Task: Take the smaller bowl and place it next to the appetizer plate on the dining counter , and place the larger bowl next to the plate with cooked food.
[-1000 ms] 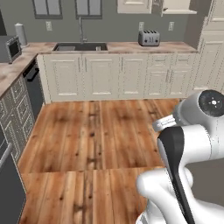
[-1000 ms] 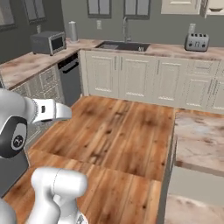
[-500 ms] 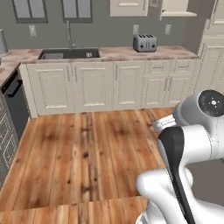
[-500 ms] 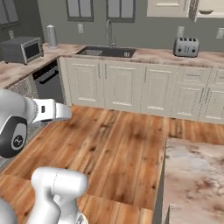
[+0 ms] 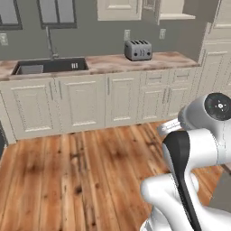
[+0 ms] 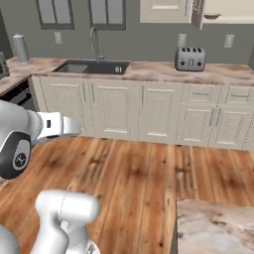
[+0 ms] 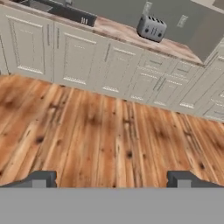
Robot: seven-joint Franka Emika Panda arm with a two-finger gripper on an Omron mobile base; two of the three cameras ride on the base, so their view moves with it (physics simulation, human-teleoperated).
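Marbled stone dining counter (image 6: 213, 225), boxy toaster (image 6: 190, 59).

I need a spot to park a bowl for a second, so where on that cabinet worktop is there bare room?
The worktop is bare between the sink and the toaster, and again right of the toaster toward the wall. The left end is tighter: a grey canister stands beside the sink. The gripper is open with nothing between its fingers.

A home kitchen is showing here: cream panelled base cabinets (image 6: 149, 111) are running under a marbled beige and reddish-brown stone worktop (image 6: 158, 72), which is carrying a dark inset sink (image 6: 92, 67) with tall faucet (image 6: 94, 42) and a silver toaster (image 6: 190, 59), over a knotty wooden plank floor (image 6: 144, 178).
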